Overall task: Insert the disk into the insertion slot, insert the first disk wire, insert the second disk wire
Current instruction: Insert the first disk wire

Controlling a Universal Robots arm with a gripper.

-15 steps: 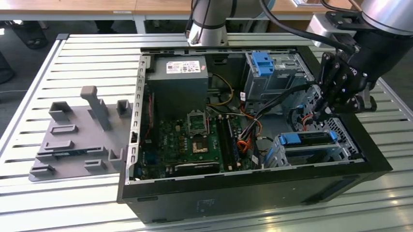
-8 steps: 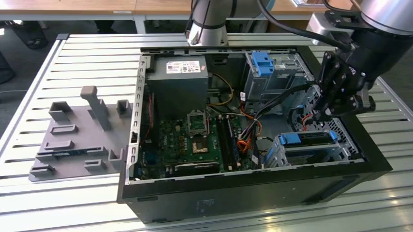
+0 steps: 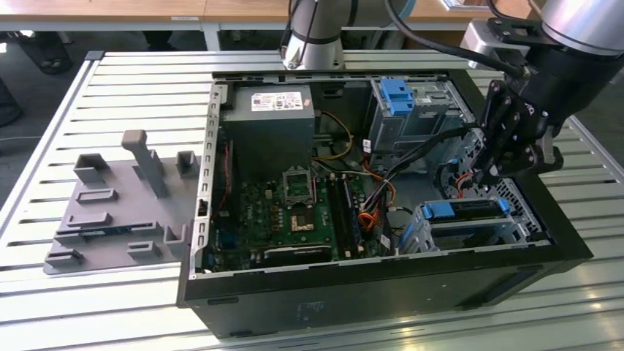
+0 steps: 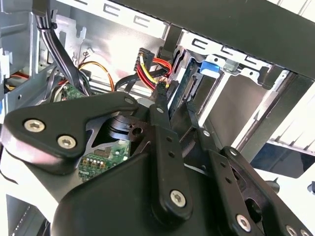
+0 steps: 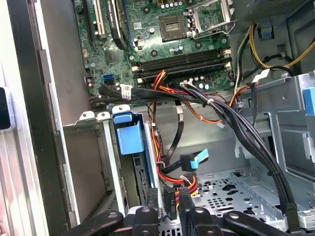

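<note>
Slatted alu. table (image 3: 127, 80), silvery, ribs running across. Two things sit on it: open black PC case (image 3: 390, 292), and a grey fixture plate (image 3: 107, 219) w/ upright posts, just beside the case on exterior view's left.

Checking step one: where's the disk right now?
The disk sits in the insertion slot, toward the exterior view's right, just below the gripper, which grips a wire connector.

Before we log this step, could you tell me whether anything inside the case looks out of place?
Nothing looks damaged or spilled. One loose end: a blue plug hangs, seemingly unconnected, beside the disk, which sits in the insertion slot. The fingers pinch a black plug on red and yellow wires.
</note>
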